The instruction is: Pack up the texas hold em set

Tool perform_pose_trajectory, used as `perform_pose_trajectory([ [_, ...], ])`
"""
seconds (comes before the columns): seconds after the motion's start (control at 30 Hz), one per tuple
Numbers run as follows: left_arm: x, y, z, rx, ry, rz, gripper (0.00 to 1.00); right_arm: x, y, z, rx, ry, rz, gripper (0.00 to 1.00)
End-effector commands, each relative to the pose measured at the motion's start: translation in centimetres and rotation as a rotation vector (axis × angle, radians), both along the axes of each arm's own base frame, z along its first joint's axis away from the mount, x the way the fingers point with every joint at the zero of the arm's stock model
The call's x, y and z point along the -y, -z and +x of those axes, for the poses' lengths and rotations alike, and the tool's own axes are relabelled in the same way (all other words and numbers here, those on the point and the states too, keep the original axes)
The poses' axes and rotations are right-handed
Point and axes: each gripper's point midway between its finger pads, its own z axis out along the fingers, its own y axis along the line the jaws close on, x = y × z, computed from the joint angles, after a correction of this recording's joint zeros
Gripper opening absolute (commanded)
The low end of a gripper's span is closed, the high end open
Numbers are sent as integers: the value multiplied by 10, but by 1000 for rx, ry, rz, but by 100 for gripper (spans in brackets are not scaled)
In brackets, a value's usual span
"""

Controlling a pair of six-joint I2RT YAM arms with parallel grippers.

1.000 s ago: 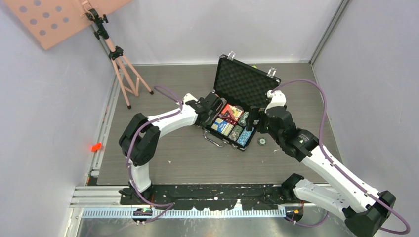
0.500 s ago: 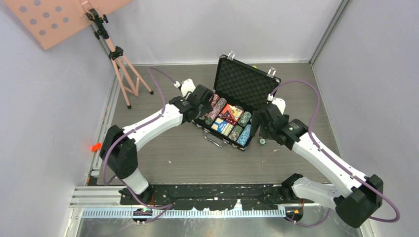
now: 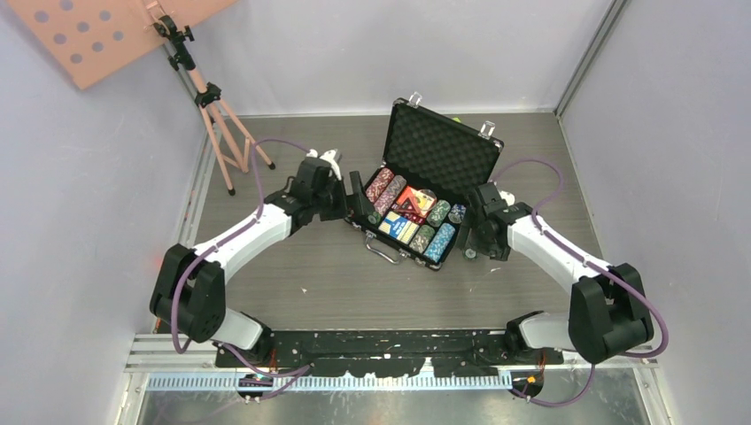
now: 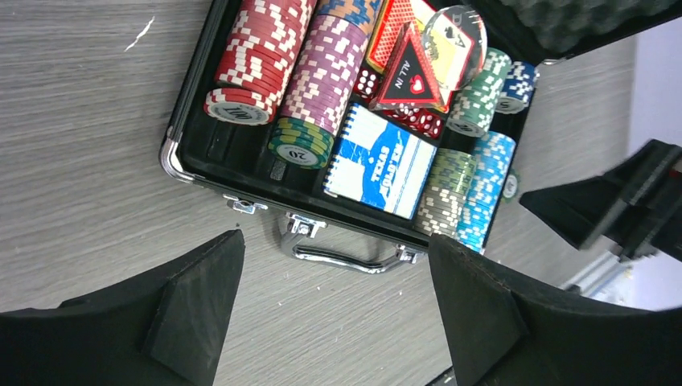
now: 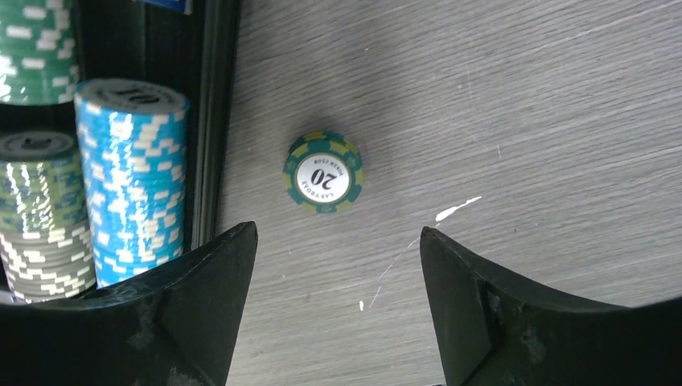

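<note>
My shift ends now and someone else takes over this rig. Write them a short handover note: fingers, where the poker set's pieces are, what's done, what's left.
Left gripper: fingers open, empty, near the handle side of the briefcase.
Right gripper: fingers open, empty, above a loose green 20 chip lying on the table just outside the briefcase.
Done: chip stacks, blue deck and red dice sit in the briefcase.
Left: put the loose chip in, then shut the lid, which stands open.
</note>
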Motion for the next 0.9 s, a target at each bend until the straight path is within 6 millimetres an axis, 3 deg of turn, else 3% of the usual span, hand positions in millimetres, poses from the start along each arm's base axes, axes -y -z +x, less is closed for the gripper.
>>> perform_pose_trajectory([
  [0.0,23,-44,1,109,169,-217,89,-8,4,12,15,-14,71,79],
  [0.23,19,-56,-2,162,181,-210,92,-17,23,16,-51,-35,88,77],
  [0.53,13,-63,-4,187,181,-176,94,-1,38,27,-63,1,-21,74],
  [0.67,11,-64,-4,188,182,-166,94,-1,47,27,-95,-8,-33,64],
  [0.87,9,-63,-5,187,183,-145,94,-5,52,22,-119,-17,-8,42],
])
